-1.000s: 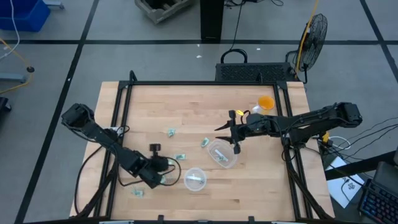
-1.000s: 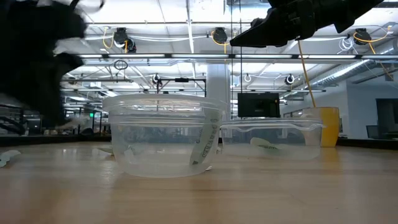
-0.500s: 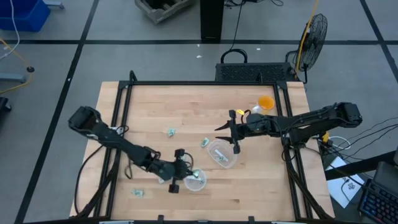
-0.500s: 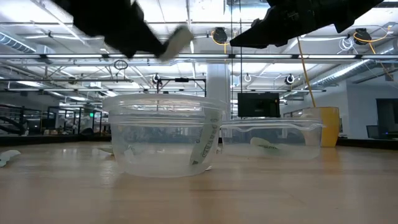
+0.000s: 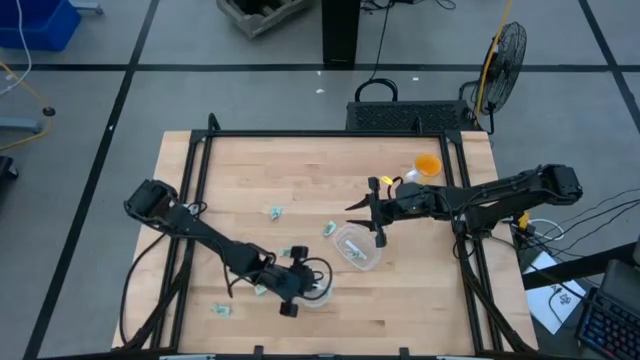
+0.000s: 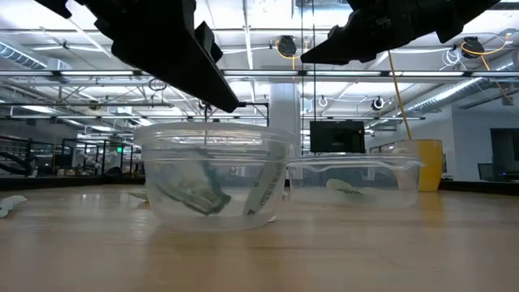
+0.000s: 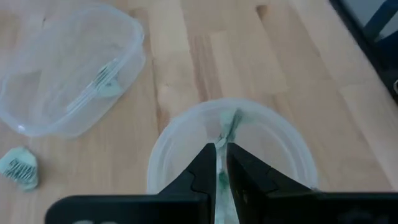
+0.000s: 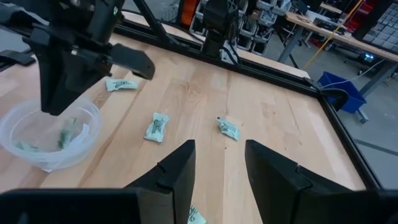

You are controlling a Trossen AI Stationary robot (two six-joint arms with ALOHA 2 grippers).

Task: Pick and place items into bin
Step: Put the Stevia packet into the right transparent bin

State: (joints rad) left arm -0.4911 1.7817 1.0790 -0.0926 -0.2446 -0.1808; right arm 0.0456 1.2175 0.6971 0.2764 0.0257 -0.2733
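My left gripper (image 5: pixel 303 283) (image 7: pixel 221 152) hovers over the clear round cup (image 5: pixel 316 287) (image 7: pixel 230 162). Its fingers stand a narrow gap apart, tips just above the rim (image 6: pixel 231 104). A green-and-white wrapped piece (image 6: pixel 199 196) (image 7: pixel 230 121) lies tilted inside the cup, free of the fingers, beside a second piece (image 6: pixel 261 191). My right gripper (image 5: pixel 372 212) (image 8: pixel 217 168) waits open, raised above the squarish clear container (image 5: pixel 357 247), which holds one piece (image 7: pixel 106 78). Loose pieces lie on the table (image 5: pixel 274 212) (image 5: pixel 327 229) (image 5: pixel 221 310).
An orange cup (image 5: pixel 428 165) stands at the table's far right. More loose pieces lie near the left arm (image 5: pixel 291 251) (image 5: pixel 259 289) and show in the right wrist view (image 8: pixel 155 126) (image 8: pixel 229 129). A black frame (image 5: pixel 300 135) borders the table.
My left gripper has swung from the near-left of the table toward the right and stopped over the round cup. The wrapped piece it carried at its fingertips has left them and dropped into the cup.
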